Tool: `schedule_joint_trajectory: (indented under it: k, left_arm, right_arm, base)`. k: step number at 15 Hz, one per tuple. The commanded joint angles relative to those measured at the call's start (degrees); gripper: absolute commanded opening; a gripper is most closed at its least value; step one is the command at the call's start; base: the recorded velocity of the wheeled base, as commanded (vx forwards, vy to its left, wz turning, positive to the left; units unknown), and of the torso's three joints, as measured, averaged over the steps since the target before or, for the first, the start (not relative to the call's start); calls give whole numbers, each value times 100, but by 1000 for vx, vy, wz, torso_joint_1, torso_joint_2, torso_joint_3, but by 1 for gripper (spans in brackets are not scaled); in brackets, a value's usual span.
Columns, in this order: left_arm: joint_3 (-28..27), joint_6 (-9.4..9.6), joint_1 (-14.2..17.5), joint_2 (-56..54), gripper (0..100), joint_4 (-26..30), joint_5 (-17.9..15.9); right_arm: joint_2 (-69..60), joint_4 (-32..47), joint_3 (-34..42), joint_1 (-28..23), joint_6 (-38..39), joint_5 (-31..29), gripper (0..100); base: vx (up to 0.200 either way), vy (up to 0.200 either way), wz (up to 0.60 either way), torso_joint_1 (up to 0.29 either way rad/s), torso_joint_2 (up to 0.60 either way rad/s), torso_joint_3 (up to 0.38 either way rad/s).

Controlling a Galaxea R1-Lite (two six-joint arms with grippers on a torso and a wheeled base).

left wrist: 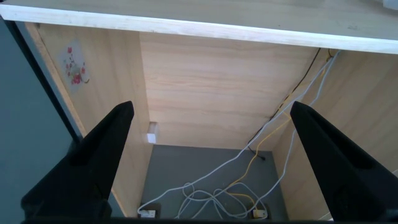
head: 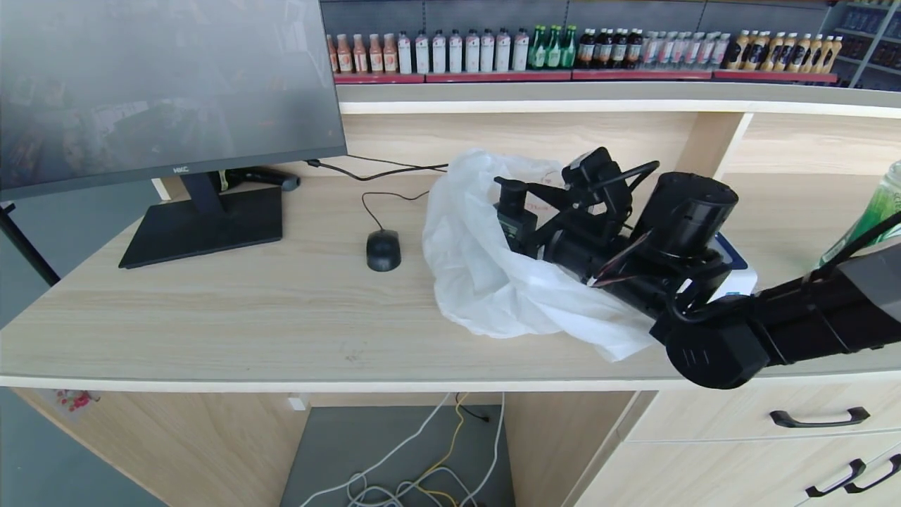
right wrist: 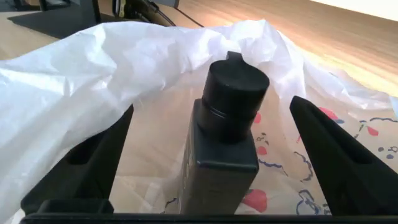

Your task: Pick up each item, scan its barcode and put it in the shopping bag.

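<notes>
A black bottle (head: 509, 211) with a round cap stands upright in the mouth of the white plastic shopping bag (head: 486, 282) on the counter. My right gripper (head: 536, 220) reaches into the bag from the right. In the right wrist view the bottle (right wrist: 225, 143) stands between the fingers of that gripper (right wrist: 211, 163), which are spread wide and do not touch it. The bag (right wrist: 93, 74) rises around it. My left gripper (left wrist: 208, 163) is held open in front of the counter, holding nothing.
A monitor (head: 162, 91) on its stand and a wired mouse (head: 383, 250) sit to the bag's left. A blue and white box (head: 735, 271) lies under my right arm, and a green bottle (head: 873, 211) stands at the far right. Cables (left wrist: 217, 193) lie under the counter.
</notes>
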Motion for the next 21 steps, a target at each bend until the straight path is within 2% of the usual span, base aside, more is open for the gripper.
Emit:
schedule_joint_trajectory:
  k: [1,3,6,9,12,15,17,21]
  left_arm:
    - [0,-1,5,-2,100,0,0]
    - [0,-1,5,-2,100,0,0]
    - [0,25,-4,-2,100,0,0]
    - [0,25,-4,-2,100,0,0]
    - [0,16,-4,-2,100,0,0]
    - [0,-10,5,-2,100,0,0]
    - [0,-1,-4,-2,100,0,0]
    - [0,16,5,-2,100,0,0]
  right_arm:
    - [-802,-11,605,-153,56,1,100]
    - [-1320,-29,1141,-197,162,-25,100]
    - [-1839,-64,1536,-285,223,-43,100]
    - [-1856,-600,1862,-399,390,-43,100]
    - [-2120,-811,2319,-425,417,-122,100]
    - [-2261,-1382,2855,-417,417,-447,100]
    - [-2208,-1751,2943,-399,487,-702,100]
    - [-2129,-2173,3593,-364,628,-1027,100]
  base:
    - [0,0,0,0,0,0]
    - [0,0,0,0,0,0]
    - [0,0,0,0,0,0]
    - [0,0,0,0,0,0]
    - [0,0,0,0,0,0]
    - [-133,0,0,5,2,3]
    - [-200,0,0,7,5,-5]
    - [0,0,0,0,0,0]
